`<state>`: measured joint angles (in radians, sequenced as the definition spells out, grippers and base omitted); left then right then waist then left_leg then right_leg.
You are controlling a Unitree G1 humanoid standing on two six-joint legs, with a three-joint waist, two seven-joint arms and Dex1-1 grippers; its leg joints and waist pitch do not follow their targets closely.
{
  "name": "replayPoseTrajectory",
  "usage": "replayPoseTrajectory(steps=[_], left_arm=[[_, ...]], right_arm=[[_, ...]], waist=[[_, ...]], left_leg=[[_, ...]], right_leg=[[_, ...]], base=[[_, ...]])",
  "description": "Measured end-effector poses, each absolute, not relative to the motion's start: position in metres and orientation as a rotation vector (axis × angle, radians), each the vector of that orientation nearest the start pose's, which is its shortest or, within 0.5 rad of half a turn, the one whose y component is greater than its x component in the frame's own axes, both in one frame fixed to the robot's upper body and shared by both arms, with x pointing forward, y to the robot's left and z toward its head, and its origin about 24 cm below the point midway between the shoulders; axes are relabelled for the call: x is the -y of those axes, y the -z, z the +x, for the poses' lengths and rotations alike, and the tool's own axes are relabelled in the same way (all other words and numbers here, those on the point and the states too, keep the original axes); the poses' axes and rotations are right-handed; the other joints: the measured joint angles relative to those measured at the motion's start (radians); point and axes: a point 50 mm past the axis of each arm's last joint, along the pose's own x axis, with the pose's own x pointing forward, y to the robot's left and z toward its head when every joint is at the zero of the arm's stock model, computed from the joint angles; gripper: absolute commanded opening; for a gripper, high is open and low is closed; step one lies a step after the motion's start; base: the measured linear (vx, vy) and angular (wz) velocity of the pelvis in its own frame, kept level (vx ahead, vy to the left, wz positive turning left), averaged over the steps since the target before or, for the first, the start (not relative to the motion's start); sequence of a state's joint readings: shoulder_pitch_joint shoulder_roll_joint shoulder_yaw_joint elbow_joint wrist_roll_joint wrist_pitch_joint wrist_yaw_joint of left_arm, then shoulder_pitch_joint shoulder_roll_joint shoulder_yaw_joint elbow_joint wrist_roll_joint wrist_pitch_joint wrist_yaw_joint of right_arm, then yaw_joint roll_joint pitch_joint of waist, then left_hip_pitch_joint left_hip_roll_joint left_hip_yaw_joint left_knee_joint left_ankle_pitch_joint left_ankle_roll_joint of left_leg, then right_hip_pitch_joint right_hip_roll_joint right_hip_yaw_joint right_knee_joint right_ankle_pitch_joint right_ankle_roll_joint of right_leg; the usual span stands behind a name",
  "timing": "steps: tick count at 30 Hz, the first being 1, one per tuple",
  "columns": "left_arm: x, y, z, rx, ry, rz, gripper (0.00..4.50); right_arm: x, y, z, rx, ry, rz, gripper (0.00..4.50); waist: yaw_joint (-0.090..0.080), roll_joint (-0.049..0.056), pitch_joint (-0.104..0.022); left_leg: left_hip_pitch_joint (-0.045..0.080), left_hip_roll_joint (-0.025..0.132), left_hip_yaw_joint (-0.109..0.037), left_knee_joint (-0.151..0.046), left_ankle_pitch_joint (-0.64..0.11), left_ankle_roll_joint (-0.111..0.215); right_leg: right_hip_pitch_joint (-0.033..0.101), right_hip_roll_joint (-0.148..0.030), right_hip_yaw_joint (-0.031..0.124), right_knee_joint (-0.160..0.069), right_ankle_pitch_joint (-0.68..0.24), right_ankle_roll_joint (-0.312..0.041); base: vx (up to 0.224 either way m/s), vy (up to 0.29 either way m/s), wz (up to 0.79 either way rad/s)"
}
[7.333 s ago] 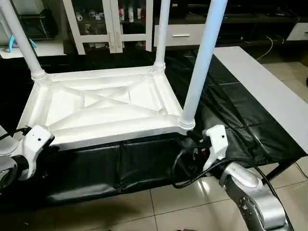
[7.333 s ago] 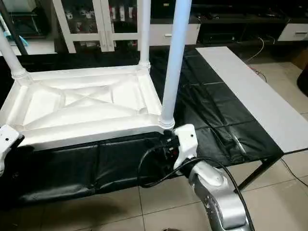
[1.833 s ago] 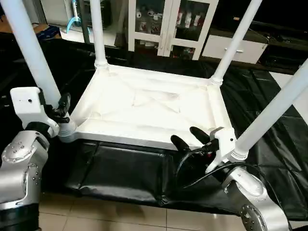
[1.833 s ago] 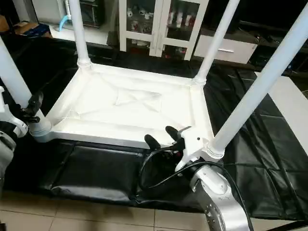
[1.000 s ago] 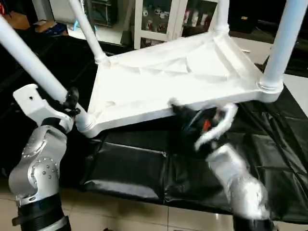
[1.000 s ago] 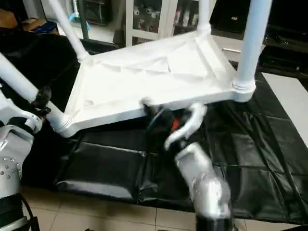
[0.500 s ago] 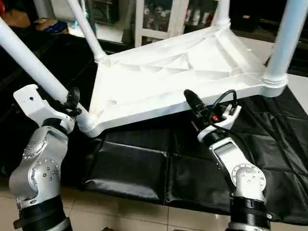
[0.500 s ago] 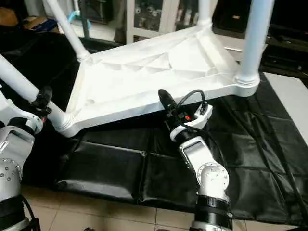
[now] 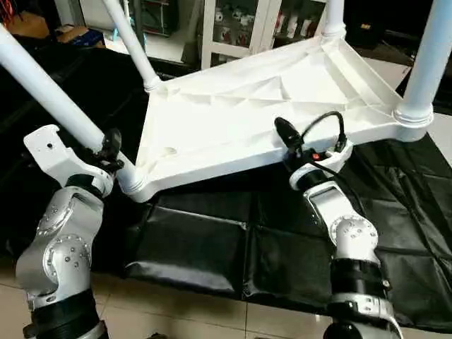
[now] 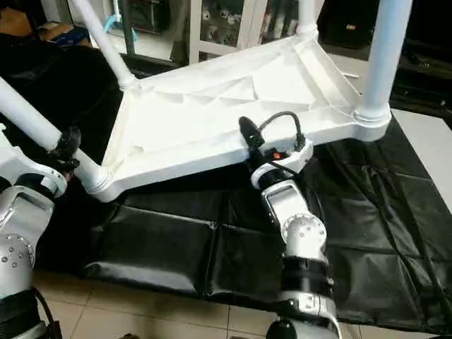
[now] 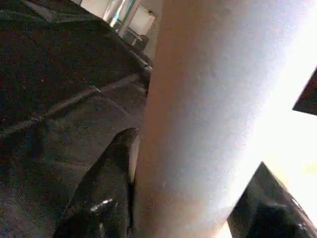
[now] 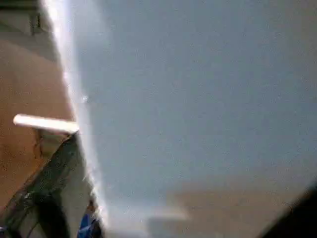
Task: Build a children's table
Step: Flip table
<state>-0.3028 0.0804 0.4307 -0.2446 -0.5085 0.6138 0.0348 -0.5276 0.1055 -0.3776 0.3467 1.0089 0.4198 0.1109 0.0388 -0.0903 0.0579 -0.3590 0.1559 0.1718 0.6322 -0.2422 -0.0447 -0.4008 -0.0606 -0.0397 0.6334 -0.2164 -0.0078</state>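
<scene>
Black sheeting (image 9: 198, 240) covers the worktop, and a white glass-door cabinet (image 9: 247, 28) stands beyond it at 12 o'clock. Across the sheeting the white plastic rectangular tabletop (image 9: 233, 127) is upside down with its ribbed, X-braced underside showing, tilted so that its 3 o'clock side is raised off the cover. Long white tube legs stand in its round corner sockets.

At 9 o'clock the left tool (image 9: 109, 150) is clamped on the near-left white tube leg (image 9: 49, 92), just above its socket; the left wrist view shows a black finger (image 11: 106, 193) pressed against the tube. Near the middle of the front edge the right tool (image 9: 286, 134) reaches up under the tabletop's rim, and its fingers are apart.

The step in hand looks like turning the table over onto its legs. To do it well, the left grip should stay firm and low on the leg, while the right arm lifts smoothly so the rim does not slide off.
</scene>
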Motion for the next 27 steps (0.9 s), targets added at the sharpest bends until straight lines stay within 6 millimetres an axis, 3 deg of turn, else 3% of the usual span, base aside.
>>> replayPoseTrajectory(steps=[21,23,27], left_arm=[[-0.209,-0.126,0.286,-0.004,-0.072,-0.473,2.06],[-0.208,-0.126,0.285,-0.004,-0.069,-0.483,2.62],[-0.205,-0.126,0.285,0.009,-0.034,-0.566,3.14]], right_arm=[[0.135,-0.093,0.361,-0.058,-0.151,1.149,2.47],[0.135,-0.092,0.361,-0.059,-0.146,1.134,2.34],[0.137,-0.090,0.365,-0.064,-0.127,1.132,2.10]], waist=[[0.001,-0.001,0.000],[0.000,-0.001,0.000],[0.000,-0.009,0.002]], left_leg=[[0.001,0.001,0.001,0.000,0.002,0.003],[0.001,0.001,0.001,0.000,0.002,0.003],[0.000,0.002,0.001,0.001,0.003,0.002]], right_leg=[[-0.002,0.000,0.000,0.007,0.000,0.000],[-0.002,0.000,0.000,0.008,0.000,0.000],[-0.003,0.000,0.000,0.010,0.001,-0.001]], base=[[0.000,0.000,0.00],[0.000,0.000,0.00],[0.000,0.000,0.00]])
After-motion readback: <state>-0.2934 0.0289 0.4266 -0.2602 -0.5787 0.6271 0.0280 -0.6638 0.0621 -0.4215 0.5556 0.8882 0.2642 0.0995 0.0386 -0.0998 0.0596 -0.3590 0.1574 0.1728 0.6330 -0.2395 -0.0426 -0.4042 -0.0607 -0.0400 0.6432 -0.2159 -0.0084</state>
